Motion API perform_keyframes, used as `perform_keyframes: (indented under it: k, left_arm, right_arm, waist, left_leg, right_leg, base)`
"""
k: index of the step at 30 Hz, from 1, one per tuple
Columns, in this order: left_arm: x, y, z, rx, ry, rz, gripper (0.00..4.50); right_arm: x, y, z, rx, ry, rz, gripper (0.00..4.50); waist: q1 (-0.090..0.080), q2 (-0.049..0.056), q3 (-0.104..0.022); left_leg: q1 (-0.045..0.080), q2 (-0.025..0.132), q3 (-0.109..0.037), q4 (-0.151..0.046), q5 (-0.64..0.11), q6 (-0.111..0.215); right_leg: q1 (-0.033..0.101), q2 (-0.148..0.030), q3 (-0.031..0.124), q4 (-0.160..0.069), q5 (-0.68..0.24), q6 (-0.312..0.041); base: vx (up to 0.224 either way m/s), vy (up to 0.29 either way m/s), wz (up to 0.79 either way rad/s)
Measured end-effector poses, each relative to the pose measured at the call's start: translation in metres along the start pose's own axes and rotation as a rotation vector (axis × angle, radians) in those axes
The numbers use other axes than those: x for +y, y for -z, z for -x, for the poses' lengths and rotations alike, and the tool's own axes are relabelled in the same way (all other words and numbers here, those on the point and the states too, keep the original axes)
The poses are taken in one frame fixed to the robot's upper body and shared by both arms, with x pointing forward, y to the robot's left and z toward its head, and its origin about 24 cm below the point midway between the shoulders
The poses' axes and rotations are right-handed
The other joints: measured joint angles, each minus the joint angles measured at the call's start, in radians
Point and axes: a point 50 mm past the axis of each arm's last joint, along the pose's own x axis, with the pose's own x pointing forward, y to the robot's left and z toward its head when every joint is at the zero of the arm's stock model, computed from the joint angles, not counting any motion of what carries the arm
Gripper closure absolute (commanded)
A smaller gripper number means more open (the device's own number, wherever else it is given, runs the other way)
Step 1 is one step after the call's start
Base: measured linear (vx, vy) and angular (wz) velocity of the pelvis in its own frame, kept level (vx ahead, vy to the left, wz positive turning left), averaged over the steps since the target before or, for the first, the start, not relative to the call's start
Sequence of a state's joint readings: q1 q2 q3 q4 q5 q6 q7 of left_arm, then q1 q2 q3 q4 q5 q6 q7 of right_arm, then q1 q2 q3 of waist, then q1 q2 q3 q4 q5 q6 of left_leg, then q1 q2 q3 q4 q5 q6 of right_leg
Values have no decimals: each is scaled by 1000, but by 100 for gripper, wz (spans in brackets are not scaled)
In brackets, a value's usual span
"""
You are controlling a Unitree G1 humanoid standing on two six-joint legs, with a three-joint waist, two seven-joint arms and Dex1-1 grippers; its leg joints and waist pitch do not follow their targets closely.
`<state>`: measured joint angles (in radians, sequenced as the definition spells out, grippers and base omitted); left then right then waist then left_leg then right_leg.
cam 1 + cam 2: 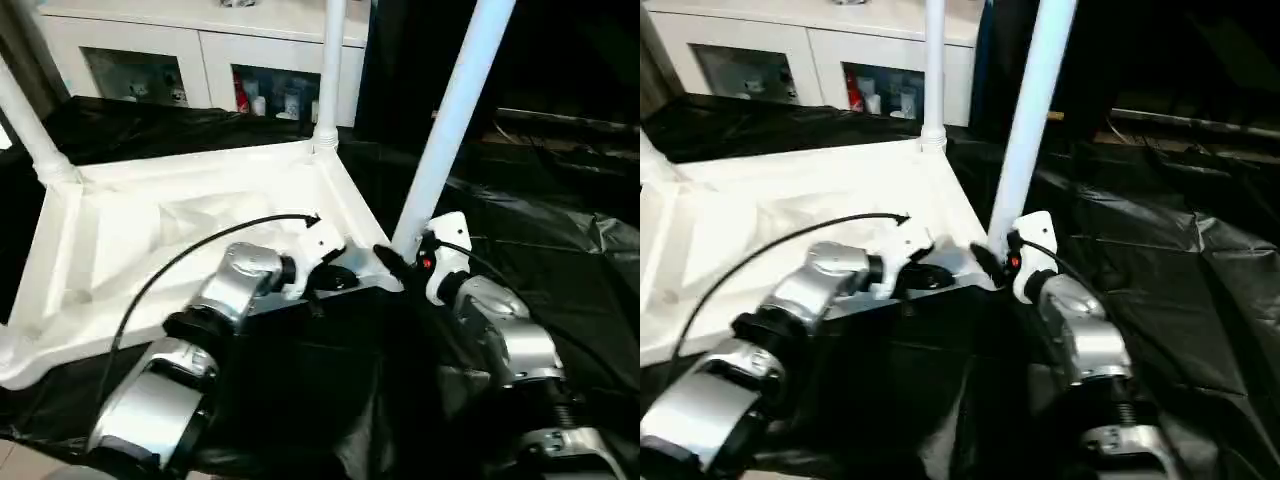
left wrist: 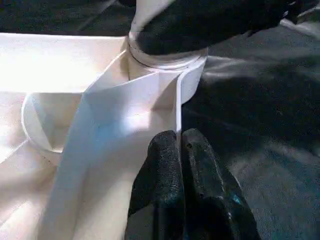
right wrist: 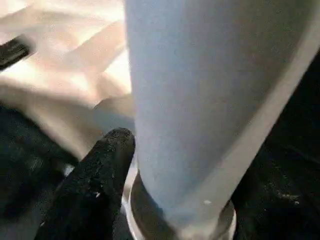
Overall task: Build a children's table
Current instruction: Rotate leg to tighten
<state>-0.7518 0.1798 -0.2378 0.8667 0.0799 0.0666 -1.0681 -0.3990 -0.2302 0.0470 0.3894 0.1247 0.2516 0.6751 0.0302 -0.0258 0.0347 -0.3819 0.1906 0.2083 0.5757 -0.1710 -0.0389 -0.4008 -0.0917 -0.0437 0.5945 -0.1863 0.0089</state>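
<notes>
The left gripper [image 2: 179, 145], fingers pressed together, touches the tabletop [image 1: 150, 230] rim; the right gripper [image 1: 400, 262] touches 1 leg [image 1: 450, 120].

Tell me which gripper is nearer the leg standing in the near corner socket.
Right. The right gripper is at the base of the leg, one finger against it; the left gripper rests shut on the tabletop's rim beside the socket.

the scene is seen from the head by two eye views set side by side, aimed forward and down over both forearms at the upturned table [image 1: 200, 215]. its near corner socket [image 2: 167, 65] is viewed very closely from the left wrist, and the leg [image 3: 200, 100] standing there from the right wrist.
</notes>
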Motion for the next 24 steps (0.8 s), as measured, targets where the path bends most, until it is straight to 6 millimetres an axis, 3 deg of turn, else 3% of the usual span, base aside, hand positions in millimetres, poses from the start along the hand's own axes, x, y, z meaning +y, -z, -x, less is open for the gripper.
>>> perform_keyframes:
  k: [11,16,24]
  left_arm:
    - [-4,13,37,34,239,-11,450]
    - [-6,16,41,47,288,1,450]
    - [-9,17,42,48,302,-7,450]
  right_arm:
    - [11,2,22,71,-363,93,160]
    - [16,5,25,86,-430,98,160]
    - [19,7,28,79,-454,57,204]
  waist:
    - [13,-3,2]
    - [29,-3,2]
    - [29,-3,2]
  left_leg:
    - [-3,1,1,0,-1,0]
    - [-2,1,1,2,-1,-1]
    - [-2,1,1,3,-1,-1]
  right_leg:
    - [-2,0,-1,-1,-1,-2]
    - [-2,0,0,1,-1,-2]
    - [-1,0,0,1,-1,-2]
  base:
    - [5,0,0]
    - [0,0,0]
    - [0,0,0]
